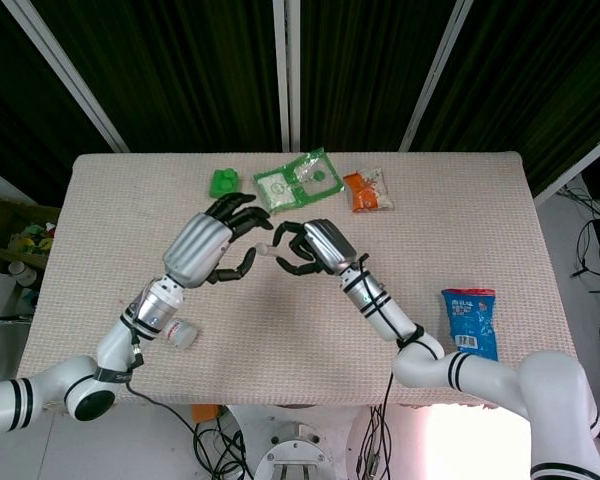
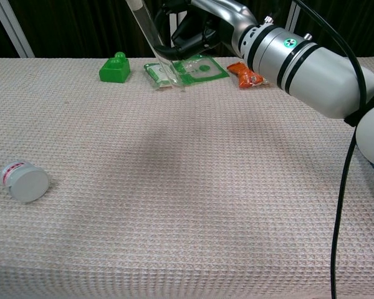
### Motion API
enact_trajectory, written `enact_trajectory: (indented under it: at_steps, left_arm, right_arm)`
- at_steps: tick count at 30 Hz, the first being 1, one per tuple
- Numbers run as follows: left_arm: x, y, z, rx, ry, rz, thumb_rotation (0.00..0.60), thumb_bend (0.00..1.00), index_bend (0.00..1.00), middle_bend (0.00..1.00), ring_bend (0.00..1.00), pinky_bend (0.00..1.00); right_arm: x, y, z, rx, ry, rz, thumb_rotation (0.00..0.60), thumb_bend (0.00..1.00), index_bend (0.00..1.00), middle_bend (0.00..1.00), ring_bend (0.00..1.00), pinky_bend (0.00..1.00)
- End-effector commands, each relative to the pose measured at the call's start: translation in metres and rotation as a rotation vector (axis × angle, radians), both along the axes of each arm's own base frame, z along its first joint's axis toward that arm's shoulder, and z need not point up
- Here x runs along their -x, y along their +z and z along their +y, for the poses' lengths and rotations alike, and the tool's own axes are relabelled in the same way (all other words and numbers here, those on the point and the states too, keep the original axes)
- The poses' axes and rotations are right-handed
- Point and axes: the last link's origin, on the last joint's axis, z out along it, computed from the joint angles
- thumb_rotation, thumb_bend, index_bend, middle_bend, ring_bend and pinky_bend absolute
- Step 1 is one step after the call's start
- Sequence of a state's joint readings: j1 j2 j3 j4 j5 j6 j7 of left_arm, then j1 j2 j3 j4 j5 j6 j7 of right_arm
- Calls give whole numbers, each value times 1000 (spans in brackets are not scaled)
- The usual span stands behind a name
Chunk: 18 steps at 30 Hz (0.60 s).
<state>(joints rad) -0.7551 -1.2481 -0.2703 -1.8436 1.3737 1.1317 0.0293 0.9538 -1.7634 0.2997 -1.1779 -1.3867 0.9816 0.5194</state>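
At about 8 o'clock on the table [image 1: 460, 190], a white jar [image 1: 181, 334] lay on its side just beside the left forearm, well apart from the other things. The left hand [image 1: 212, 247] was in the air near the table's middle, its fingers spread and curled, grasping nothing; the tube's top end was just beside its fingertips, and I cannot tell whether they touched it. At 12 o'clock from this hand lay a green block [image 1: 223, 182]. Between the two hands was a clear tube [image 2: 156, 43], tilted in the chest view, and the right hand [image 1: 313, 247] was grasping it with its dark fingers. Behind the tube, at 12 o'clock, lay a green packet [image 1: 298, 180], then an orange packet [image 1: 366, 190]. At 4 o'clock, near the right edge, lay a blue bag [image 1: 470, 320].
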Motion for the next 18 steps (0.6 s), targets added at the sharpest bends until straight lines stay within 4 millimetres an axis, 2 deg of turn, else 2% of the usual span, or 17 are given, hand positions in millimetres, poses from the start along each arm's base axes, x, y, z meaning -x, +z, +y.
enact_trajectory:
  at_steps: [1,6,10,14,18]
  left_arm:
    - [0,5,-2,-11,-10,2,456,565,271,231,121,129]
    - [8,18,-3,-40,-3,32,437,564,270,231,121,129]
    - [21,30,0,-64,42,71,417,559,271,232,120,128]
    - [34,36,0,-69,90,75,409,560,271,232,120,127]
    - [47,35,-1,-61,125,95,403,559,271,232,120,127]
  right_arm:
    - [5,4,-2,16,9,59,600,741,960,1000,995,1000]
    - [14,15,-11,60,34,206,600,742,963,1000,995,1000]
    - [18,22,-19,130,96,423,600,742,965,1000,995,1000]
    - [23,14,-24,180,138,605,600,743,965,1000,995,1000]
    - [25,-1,-27,192,123,699,600,743,965,1000,995,1000]
